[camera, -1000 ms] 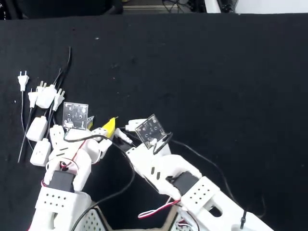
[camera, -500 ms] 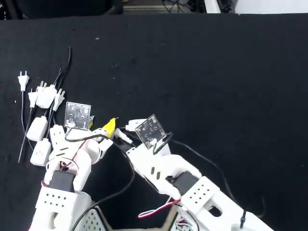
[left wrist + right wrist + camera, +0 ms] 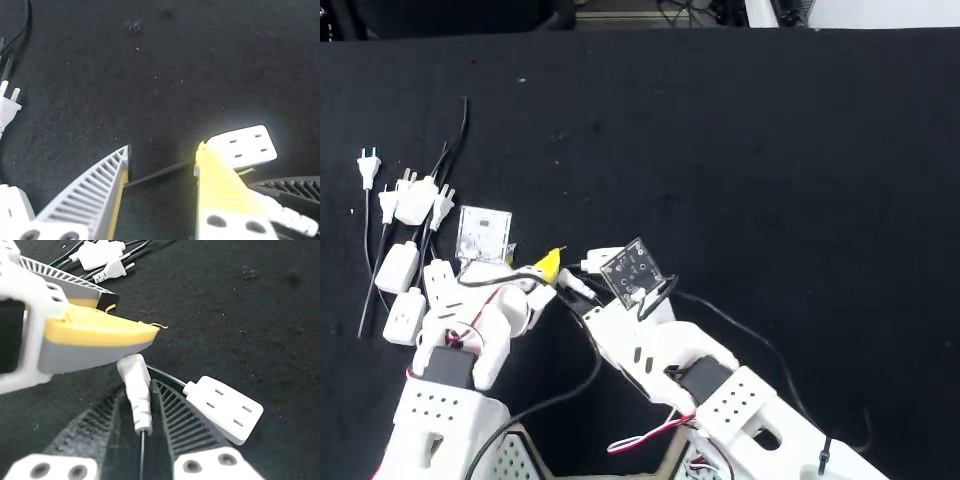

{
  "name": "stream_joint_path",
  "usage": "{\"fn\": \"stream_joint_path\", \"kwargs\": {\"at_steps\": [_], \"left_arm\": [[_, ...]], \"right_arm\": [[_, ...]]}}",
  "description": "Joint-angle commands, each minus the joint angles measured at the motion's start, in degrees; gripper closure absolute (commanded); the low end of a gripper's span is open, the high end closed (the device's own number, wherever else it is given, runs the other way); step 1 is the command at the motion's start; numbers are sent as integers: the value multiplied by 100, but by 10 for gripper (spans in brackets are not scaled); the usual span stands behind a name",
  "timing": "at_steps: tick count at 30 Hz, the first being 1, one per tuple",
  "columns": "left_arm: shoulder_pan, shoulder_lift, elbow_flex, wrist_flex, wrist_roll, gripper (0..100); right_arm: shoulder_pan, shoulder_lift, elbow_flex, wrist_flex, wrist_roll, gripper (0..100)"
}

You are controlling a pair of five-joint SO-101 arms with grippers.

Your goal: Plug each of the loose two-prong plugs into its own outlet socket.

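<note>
White two-prong plug [image 3: 133,371], moulded plastic on a thin dark lead, is clamped between the black ribbed fingers [image 3: 175,410] of the right gripper [image 3: 139,387]. Its nose projects past the fingertips, and the prongs cannot be made out from this angle. A white rectangular outlet socket block [image 3: 225,407] lies flat on the black table [image 3: 770,150] just beside the right gripper, slotted face up with its slot pairs exposed. The left gripper [image 3: 162,150] is spread apart and grasps nothing. Its yellow finger [image 3: 215,185] sits close to the held plug and the socket block, and its grey-white ribbed finger [image 3: 95,185] stands on the far side. A black cable [image 3: 155,175] runs across the gap between them. Other loose white plugs [image 3: 415,200] and white adapter blocks [image 3: 398,268] lie clustered with their black cords at the left of the table in the high view, beside the left arm.
</note>
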Motion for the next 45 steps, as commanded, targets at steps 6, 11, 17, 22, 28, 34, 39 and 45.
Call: {"fn": "stream_joint_path", "kwargs": {"at_steps": [6,11,17,22,28,34,39,45], "left_arm": [[4,730,-347,18,-53,780],[13,738,-312,9,-53,780],[365,765,-31,-396,-79,780],[356,738,-31,-396,-79,782],[356,765,-31,-396,-88,780],[356,756,-31,-404,-88,780],[356,738,-4,-422,-88,781],[400,782,-13,-387,-97,780]], "right_arm": [[185,-312,-171,-79,-44,988],[185,-312,-171,-97,-88,988],[185,-312,-180,-105,-88,988],[185,-312,-180,-105,-88,988],[193,-312,-180,-105,-88,988],[193,-312,-180,-105,-62,988],[193,-312,-180,-105,-53,988],[193,-312,-180,-105,-53,988]]}}
